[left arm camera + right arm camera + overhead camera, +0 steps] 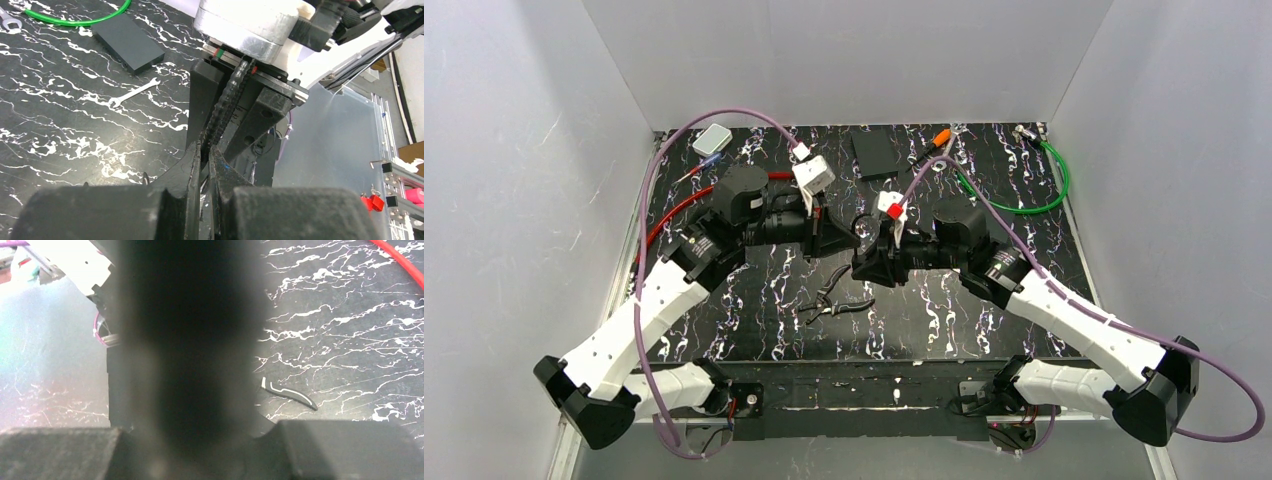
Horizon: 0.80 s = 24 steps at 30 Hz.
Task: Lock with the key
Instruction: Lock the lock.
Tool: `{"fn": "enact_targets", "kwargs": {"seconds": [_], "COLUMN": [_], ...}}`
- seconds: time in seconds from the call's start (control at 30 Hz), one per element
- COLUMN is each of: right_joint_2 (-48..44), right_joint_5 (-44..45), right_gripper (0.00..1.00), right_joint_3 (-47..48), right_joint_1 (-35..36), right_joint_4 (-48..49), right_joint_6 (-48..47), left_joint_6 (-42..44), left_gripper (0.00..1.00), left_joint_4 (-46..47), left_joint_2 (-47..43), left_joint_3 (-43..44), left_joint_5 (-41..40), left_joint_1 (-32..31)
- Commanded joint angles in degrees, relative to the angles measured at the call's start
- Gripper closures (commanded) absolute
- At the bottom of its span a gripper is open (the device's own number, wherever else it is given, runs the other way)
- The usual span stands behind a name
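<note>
The only candidate for the key is a thin dark toothed strip [226, 105], held in the air above the middle of the table [984, 315]. Whether it really is the key I cannot tell, and no lock can be made out in any view. The strip is bent into a loop that bulges toward the back between the two grippers.

Its near end goes into the left gripper [205, 150], whose fingers [192, 172] are pressed almost together on it. Its far end runs up between the two black fingers [206, 95] of the right gripper [871, 262], which faces the left one tip to tip. The right wrist view shows only a dark blur between the fingers, so I cannot tell whether that gripper clamps anything.

As both arms are at the strip, the coming move likely depends on keeping the two grippers in line.

A pair of pliers [832, 302] lies on the table just nearer than the meeting point.
</note>
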Motion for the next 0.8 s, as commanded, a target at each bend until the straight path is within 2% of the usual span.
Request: {"fn": "enact_targets", "kwargs": {"seconds": [0.0, 0.2, 0.37, 0.5, 0.57, 0.67, 0.77], "right_joint_2": [-2.0, -2.2, -0.9, 0.3, 0.5, 0.6, 0.8], "right_joint_5": [2.9, 1.0, -1.3, -3.1, -3.0, -1.7, 0.9], "right_gripper": [0.99, 0.99, 0.99, 0.99, 0.99, 0.99, 0.99], "right_joint_3": [5.0, 3.2, 2.8, 3.3, 3.3, 3.1, 2.9], "right_joint_1": [-1.8, -5.8, -7.3, -7.3, -7.3, -7.9, -9.5], "right_joint_4": [19.8, 20.7, 23.5, 23.9, 23.7, 24.0, 24.7], "right_joint_6": [4.6, 8.7, 11.9, 12.3, 12.9, 14.7, 18.3], "left_joint_6": [1.7, 1.9, 1.4, 1.4, 1.4, -2.4, -9.1], "left_gripper": [1.0, 1.0, 1.0, 0.99, 0.81, 0.45, 0.27], "left_joint_4": [-14.6, -15.1, -15.8, -16.0, -16.0, -11.9, -1.5], "left_joint_2": [4.0, 4.5, 6.4, 7.2, 7.0, 5.8, 2.7], "left_joint_3": [3.4, 7.8, 10.7, 11.8, 12.5, 11.8, 7.8], "left_joint_5": [3.6, 8.1, 13.2, 13.7, 12.6, 12.8, 14.9], "left_joint_1": [0.3, 7.2, 7.1, 6.5, 6.6, 10.3, 17.1]}}
